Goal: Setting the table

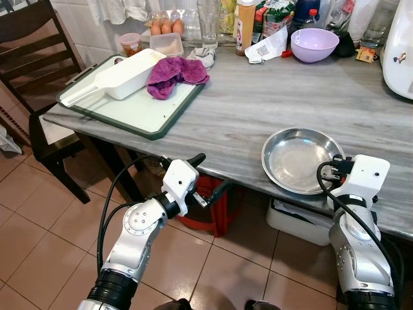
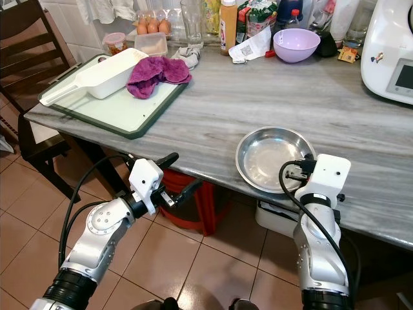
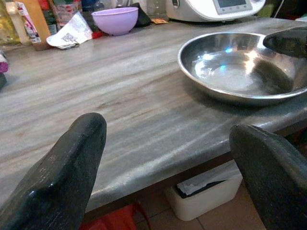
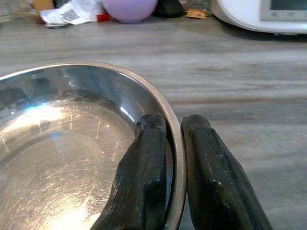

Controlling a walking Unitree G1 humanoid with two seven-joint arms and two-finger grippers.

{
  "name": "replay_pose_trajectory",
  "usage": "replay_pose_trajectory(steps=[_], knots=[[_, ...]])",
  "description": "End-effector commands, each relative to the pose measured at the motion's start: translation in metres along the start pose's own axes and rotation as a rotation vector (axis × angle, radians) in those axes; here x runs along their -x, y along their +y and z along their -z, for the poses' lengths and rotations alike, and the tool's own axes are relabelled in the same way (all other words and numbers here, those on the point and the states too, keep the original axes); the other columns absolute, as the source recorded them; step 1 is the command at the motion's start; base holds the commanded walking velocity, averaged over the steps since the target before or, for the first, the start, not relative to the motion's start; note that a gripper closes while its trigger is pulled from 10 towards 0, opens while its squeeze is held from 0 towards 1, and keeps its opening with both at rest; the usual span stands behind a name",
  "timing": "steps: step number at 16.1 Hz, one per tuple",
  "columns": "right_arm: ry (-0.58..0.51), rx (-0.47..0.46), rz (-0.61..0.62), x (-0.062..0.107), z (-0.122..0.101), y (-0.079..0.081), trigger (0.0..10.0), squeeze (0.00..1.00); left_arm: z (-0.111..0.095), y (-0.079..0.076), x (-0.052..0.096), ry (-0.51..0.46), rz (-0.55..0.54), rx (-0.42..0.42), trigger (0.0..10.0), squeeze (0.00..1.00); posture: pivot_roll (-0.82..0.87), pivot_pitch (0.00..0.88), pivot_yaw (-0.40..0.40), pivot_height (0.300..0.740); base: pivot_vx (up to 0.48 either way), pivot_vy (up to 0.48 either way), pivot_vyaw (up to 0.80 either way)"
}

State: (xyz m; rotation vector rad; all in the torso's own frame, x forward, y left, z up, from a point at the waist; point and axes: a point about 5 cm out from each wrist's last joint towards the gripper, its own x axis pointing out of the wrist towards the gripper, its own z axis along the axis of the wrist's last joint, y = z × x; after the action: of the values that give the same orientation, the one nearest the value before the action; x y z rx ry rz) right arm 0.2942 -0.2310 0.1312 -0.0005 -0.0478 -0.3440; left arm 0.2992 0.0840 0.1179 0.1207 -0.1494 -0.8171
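Two black fingers of the right gripper pinch the rim of the steel plate, one inside and one outside, as it sits near the front edge of the grey table. Left gripper hovers just off that edge, fingers spread wide. Farther back sit a tray with a purple cloth and a lilac bowl.

The right gripper is clamped on the steel dish rim. The left gripper is held open beside the dish.
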Motion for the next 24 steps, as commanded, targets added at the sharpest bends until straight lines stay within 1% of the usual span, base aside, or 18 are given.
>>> replay_pose_trajectory(steps=[1,3,4,6,7,8,10,13,16,21,23,24], knots=[[0.029,-0.02,0.054,-0.001,0.003,-0.008,10.0,0.0,0.002,0.001,0.001,0.009,-0.003,-0.009,10.0,1.0,-0.16,0.123,0.102,0.74,0.0,0.0,0.0],[0.057,-0.111,0.119,-0.008,0.003,-0.012,10.0,0.0,0.0,0.003,-0.001,0.005,-0.017,-0.019,10.0,1.0,-0.16,0.121,0.103,0.74,0.0,0.0,0.0],[0.06,-0.182,0.16,-0.014,0.0,-0.014,10.0,0.0,0.0,0.004,-0.002,0.005,-0.022,-0.021,10.0,1.0,-0.16,0.117,0.104,0.74,0.0,0.0,0.0],[0.039,-0.228,0.185,-0.021,-0.007,-0.015,10.0,0.0,0.0,0.005,-0.002,0.006,-0.031,-0.027,10.0,1.0,-0.16,0.117,0.103,0.74,0.0,0.0,0.0],[0.039,-0.225,0.177,-0.026,-0.009,-0.013,10.0,0.08,0.0,0.005,-0.002,0.007,-0.033,-0.029,10.0,1.0,-0.15,0.115,0.103,0.74,0.0,0.0,0.0],[0.047,-0.216,0.17,-0.028,-0.009,-0.011,10.0,1.0,0.0,0.005,-0.002,0.007,-0.034,-0.03,10.0,1.0,-0.15,0.115,0.103,0.74,0.0,0.0,0.0],[0.053,-0.215,0.153,-0.032,-0.009,-0.005,10.0,1.0,0.0,0.006,-0.002,0.006,-0.034,-0.032,10.0,1.0,-0.15,0.114,0.105,0.74,0.0,0.0,0.0],[0.089,-0.201,0.073,-0.043,-0.006,0.012,10.0,1.0,-0.001,0.007,-0.002,0.007,-0.032,-0.041,10.0,1.0,-0.14,0.115,0.107,0.74,0.0,0.0,0.0],[0.081,-0.206,0.057,-0.048,-0.008,0.018,10.0,1.0,0.0,0.008,-0.001,0.011,-0.037,-0.045,10.0,1.0,-0.14,0.115,0.107,0.74,0.0,0.0,0.0],[0.074,-0.2,0.043,-0.052,-0.008,0.02,10.0,1.0,0.0,0.007,0.001,0.015,-0.038,-0.045,10.0,1.0,-0.13,0.122,0.107,0.74,0.0,0.0,0.0],[0.063,-0.18,0.018,-0.054,-0.01,0.022,10.0,1.0,0.0,0.007,0.0,0.016,-0.037,-0.046,10.0,1.0,-0.13,0.122,0.107,0.74,0.0,0.0,0.0],[0.053,-0.118,-0.022,-0.053,-0.012,0.026,10.0,1.0,-0.001,0.008,0.001,0.015,-0.037,-0.047,10.0,1.0,-0.13,0.126,0.112,0.74,0.0,0.0,0.0]])
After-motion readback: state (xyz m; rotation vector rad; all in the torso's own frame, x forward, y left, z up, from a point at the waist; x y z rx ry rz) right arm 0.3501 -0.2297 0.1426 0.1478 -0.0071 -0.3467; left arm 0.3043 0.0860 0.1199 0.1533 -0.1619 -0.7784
